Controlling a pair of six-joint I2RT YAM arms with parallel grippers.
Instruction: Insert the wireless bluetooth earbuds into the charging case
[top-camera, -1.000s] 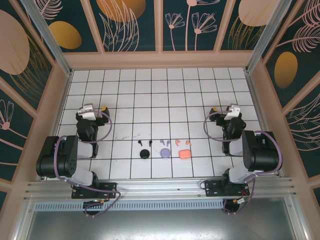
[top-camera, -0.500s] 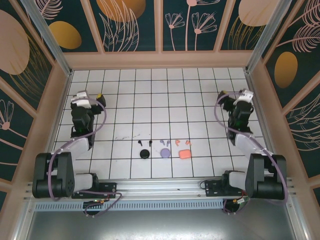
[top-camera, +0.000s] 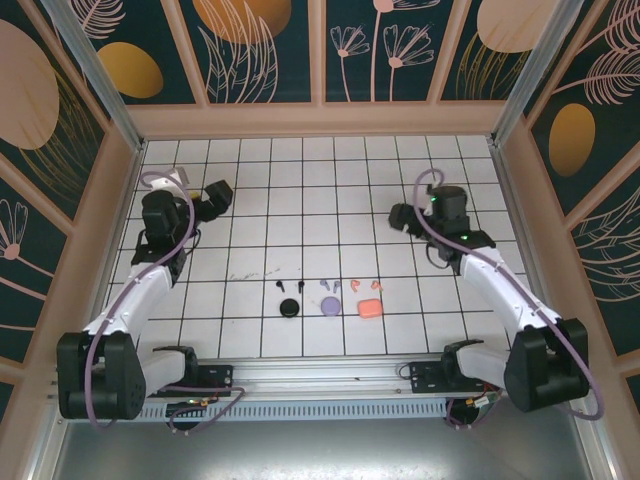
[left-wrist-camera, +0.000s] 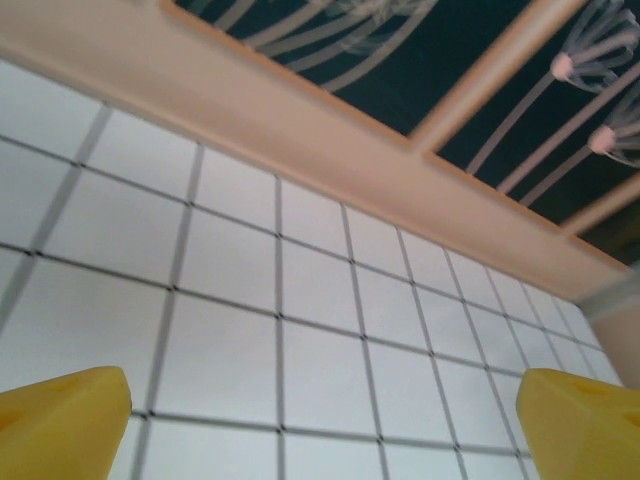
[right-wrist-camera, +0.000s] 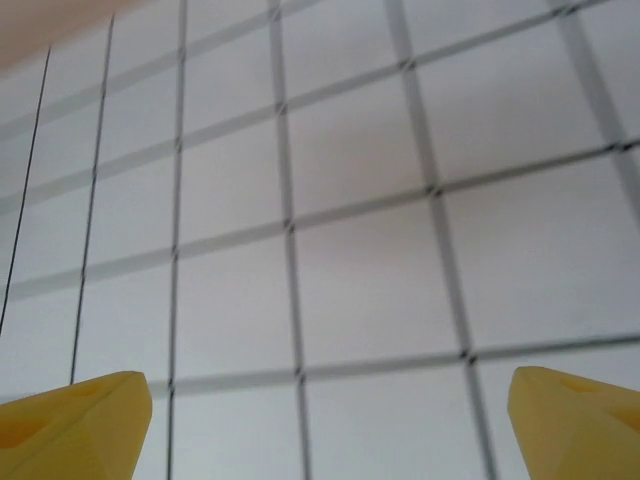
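Black, lilac and salmon-pink, the wireless bluetooth earbuds (top-camera: 324, 285) lie as tiny stemmed pairs in a short row, between the two sets of jaws and well apart from both. Matching charging cases (top-camera: 330, 306) sit just beside them. The left gripper (left-wrist-camera: 322, 400) and right gripper (right-wrist-camera: 325, 400) gape wide, holding nothing, over a white gridded table (top-camera: 250, 160) ringed by floral walls (top-camera: 260, 50).

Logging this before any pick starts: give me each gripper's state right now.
Left gripper: open, fingers wide apart, holding nothing.
Right gripper: open, fingers wide apart, holding nothing.
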